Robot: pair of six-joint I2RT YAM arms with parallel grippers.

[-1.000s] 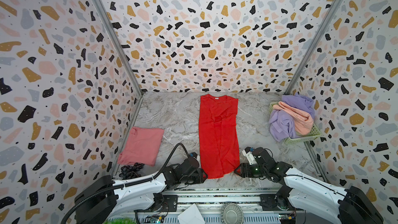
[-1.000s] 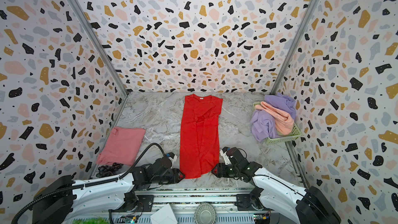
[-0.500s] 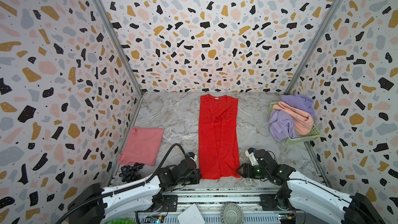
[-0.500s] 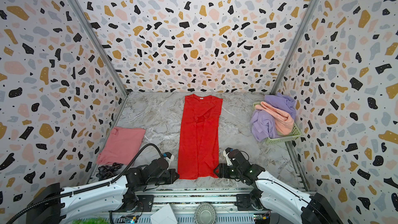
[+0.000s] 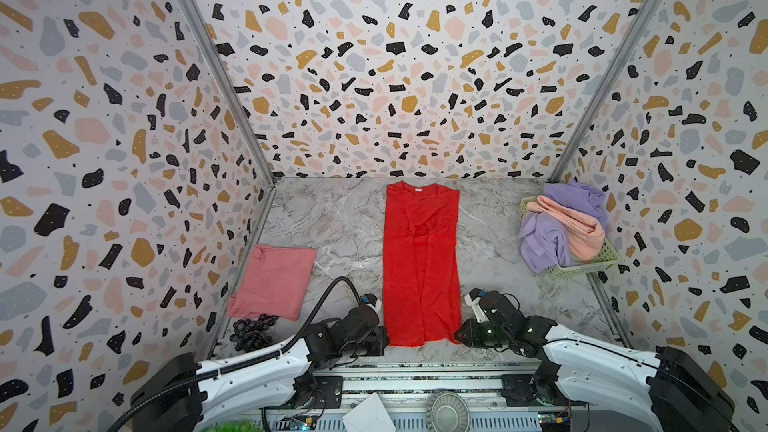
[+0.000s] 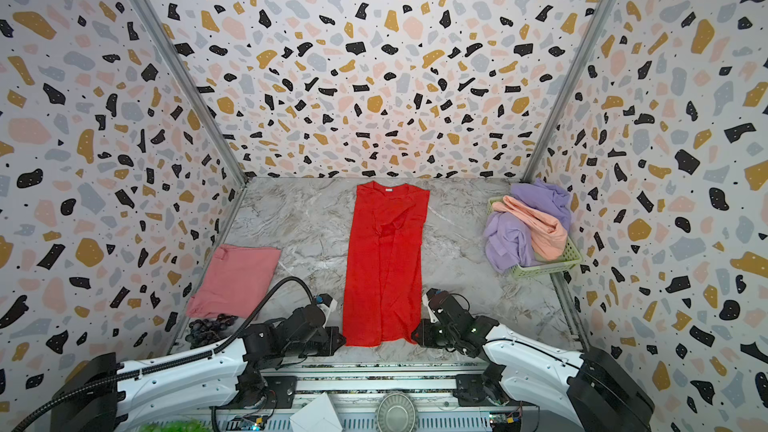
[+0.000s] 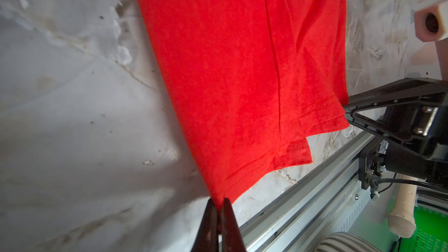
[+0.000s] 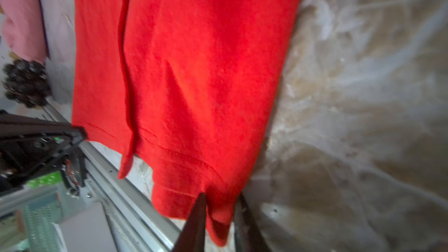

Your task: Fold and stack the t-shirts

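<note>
A bright red t-shirt point(image 5: 419, 263) point(image 6: 384, 263) lies as a long narrow strip down the middle of the marble table, collar at the far end. My left gripper point(image 5: 384, 342) point(image 7: 219, 204) is shut on its near left hem corner. My right gripper point(image 5: 457, 336) point(image 8: 220, 200) is closing on the near right hem corner, with red fabric point(image 8: 194, 69) bunched between its jaws. A folded dusty pink t-shirt point(image 5: 274, 280) lies flat at the left. A lavender t-shirt point(image 5: 540, 238) and a peach t-shirt point(image 5: 577, 226) are heaped in the basket at the right.
The pale green lattice basket point(image 5: 590, 265) stands against the right wall. A bunch of dark grapes point(image 5: 251, 332) sits just in front of the pink t-shirt. A metal rail point(image 7: 303, 190) runs along the table's near edge, right in front of both grippers. Patterned walls close three sides.
Both grippers have come in to the red t-shirt's near hem corners. The left shut first, and the right is now closing on the fabric. The hem now lies straighter.
</note>
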